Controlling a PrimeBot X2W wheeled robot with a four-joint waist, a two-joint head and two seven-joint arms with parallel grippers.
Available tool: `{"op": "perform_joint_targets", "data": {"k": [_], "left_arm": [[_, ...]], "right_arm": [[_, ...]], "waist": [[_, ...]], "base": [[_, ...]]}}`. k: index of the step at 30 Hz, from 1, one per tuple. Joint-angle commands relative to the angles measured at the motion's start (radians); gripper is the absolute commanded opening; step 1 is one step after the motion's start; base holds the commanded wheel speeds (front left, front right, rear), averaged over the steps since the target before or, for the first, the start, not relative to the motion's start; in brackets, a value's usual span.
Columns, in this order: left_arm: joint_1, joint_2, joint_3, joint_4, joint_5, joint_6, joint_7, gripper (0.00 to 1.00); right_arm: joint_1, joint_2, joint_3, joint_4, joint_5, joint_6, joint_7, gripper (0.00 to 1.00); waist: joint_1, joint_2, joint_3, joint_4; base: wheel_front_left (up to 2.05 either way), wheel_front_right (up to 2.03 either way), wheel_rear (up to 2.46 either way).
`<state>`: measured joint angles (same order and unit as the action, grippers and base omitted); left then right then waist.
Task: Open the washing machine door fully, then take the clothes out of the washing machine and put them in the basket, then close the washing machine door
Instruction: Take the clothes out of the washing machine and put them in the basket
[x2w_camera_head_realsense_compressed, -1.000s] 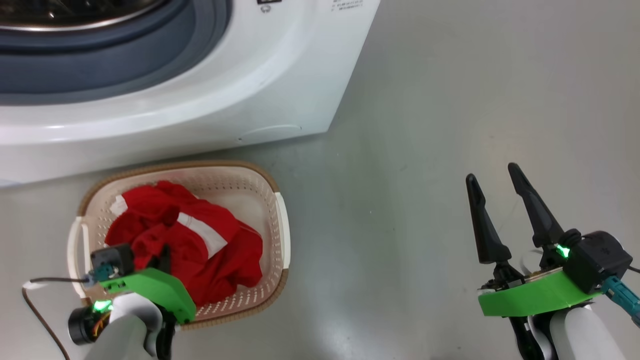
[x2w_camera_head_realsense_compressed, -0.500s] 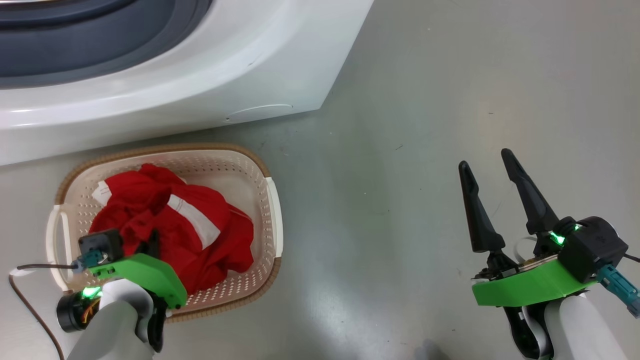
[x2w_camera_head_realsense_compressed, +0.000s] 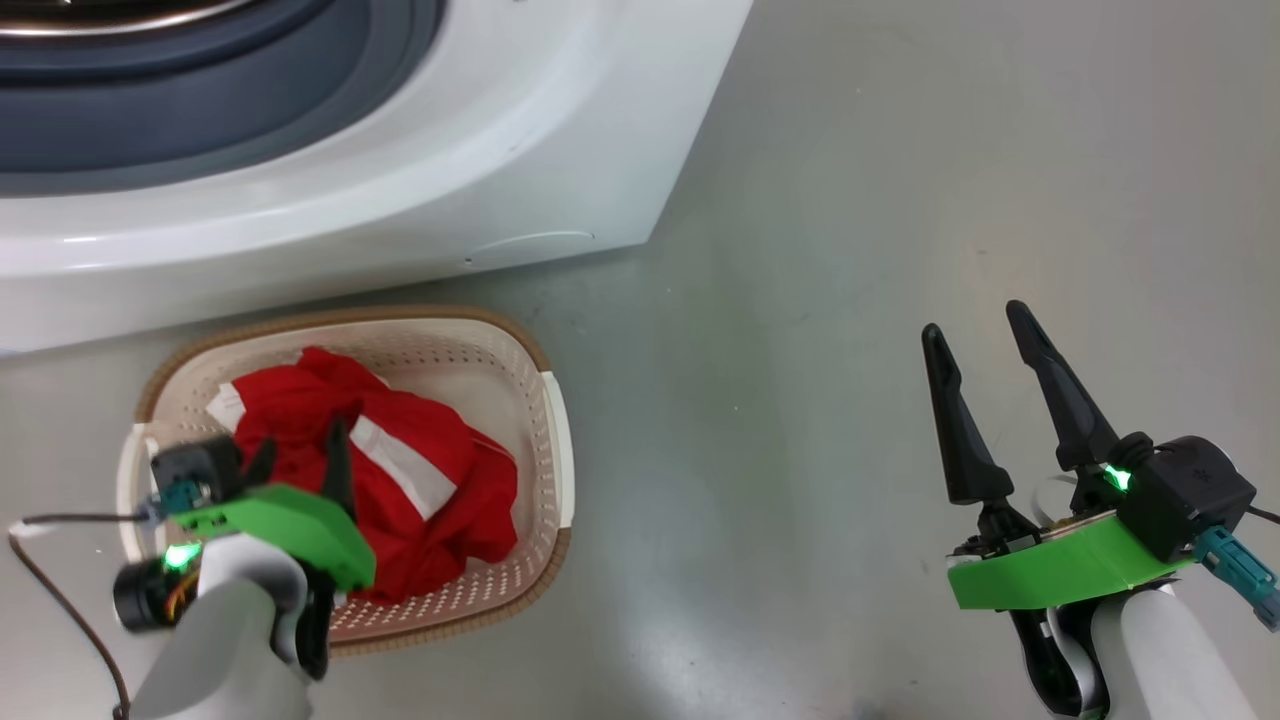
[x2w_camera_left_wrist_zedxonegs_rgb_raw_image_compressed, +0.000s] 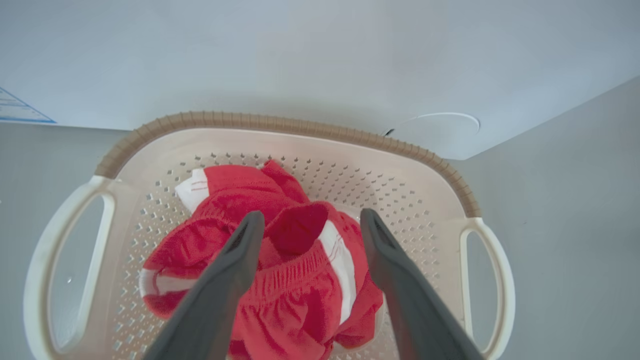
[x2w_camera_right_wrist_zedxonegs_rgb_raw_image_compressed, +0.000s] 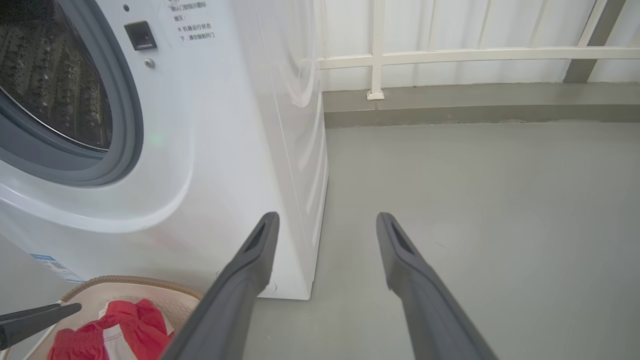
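Observation:
The cream basket (x2w_camera_head_realsense_compressed: 556, 440) with a brown rim stands on the floor in front of the white washing machine (x2w_camera_head_realsense_compressed: 480, 150). Red clothes (x2w_camera_head_realsense_compressed: 420, 500) with white bands lie heaped inside it. My left gripper (x2w_camera_head_realsense_compressed: 300, 455) hovers over the heap, open, its fingers (x2w_camera_left_wrist_zedxonegs_rgb_raw_image_compressed: 235, 270) spread to either side of a raised red fold (x2w_camera_left_wrist_zedxonegs_rgb_raw_image_compressed: 300, 235) without pinching it. Far to the right, my right gripper (x2w_camera_head_realsense_compressed: 975, 322) stands open over bare floor with nothing between its fingers (x2w_camera_right_wrist_zedxonegs_rgb_raw_image_compressed: 400, 260). The machine's grey seal (x2w_camera_right_wrist_zedxonegs_rgb_raw_image_compressed: 120, 145) and steel drum (x2w_camera_right_wrist_zedxonegs_rgb_raw_image_compressed: 55, 85) are exposed. The washing machine door is out of view.
A grey floor (x2w_camera_head_realsense_compressed: 850, 200) stretches to the right of the machine. A pale railing and low kerb (x2w_camera_right_wrist_zedxonegs_rgb_raw_image_compressed: 450, 100) run along the back wall. A blue label (x2w_camera_right_wrist_zedxonegs_rgb_raw_image_compressed: 52, 265) sits at the machine's lower corner. A dark cable (x2w_camera_head_realsense_compressed: 60, 600) trails from my left wrist.
My left gripper has opened and let go of the red clothes, which now rest in the basket. The head camera shifted a little. The right arm stayed where it was.

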<state>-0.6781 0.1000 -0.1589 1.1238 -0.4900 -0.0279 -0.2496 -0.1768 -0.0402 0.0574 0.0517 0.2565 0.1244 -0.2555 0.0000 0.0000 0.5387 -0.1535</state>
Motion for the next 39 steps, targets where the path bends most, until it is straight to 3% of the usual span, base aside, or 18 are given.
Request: {"op": "perform_joint_targets", "data": {"k": [1, 10, 16, 26, 39], "left_arm": [[0.027, 0.026, 0.036, -0.057, 0.02, -0.003, -0.012, 1.0], [0.095, 0.014, 0.077, -0.255, 0.074, -0.002, -0.012, 1.0], [0.171, 0.007, 0.096, -0.47, 0.165, 0.033, -0.012, 1.0], [0.303, -0.023, 0.129, -0.746, 0.226, 0.028, -0.012, 1.0], [0.468, -0.042, 0.134, -0.874, 0.231, 0.02, -0.012, 1.0]], "right_arm": [[0.005, -0.01, 0.018, -0.019, 0.011, 0.006, -0.006, 1.0], [0.024, -0.01, 0.006, -0.019, 0.004, 0.006, -0.006, 1.0], [0.043, -0.01, -0.005, -0.018, 0.014, 0.006, -0.006, 1.0], [0.078, -0.01, -0.036, -0.018, 0.007, 0.006, -0.006, 1.0], [0.153, -0.01, -0.069, -0.017, -0.009, 0.006, -0.006, 1.0]], "waist": [[0.0, 0.0, -0.02, 0.013], [0.0, 0.0, -0.079, 0.037], [0.0, 0.0, -0.13, 0.052], [0.0, 0.0, -0.216, 0.066], [0.0, 0.0, -0.346, 0.08]], "base": [[0.0, 0.0, 0.0], [0.0, 0.0, 0.0], [0.0, 0.0, 0.0], [0.0, 0.0, 0.0], [0.0, 0.0, 0.0]]}}
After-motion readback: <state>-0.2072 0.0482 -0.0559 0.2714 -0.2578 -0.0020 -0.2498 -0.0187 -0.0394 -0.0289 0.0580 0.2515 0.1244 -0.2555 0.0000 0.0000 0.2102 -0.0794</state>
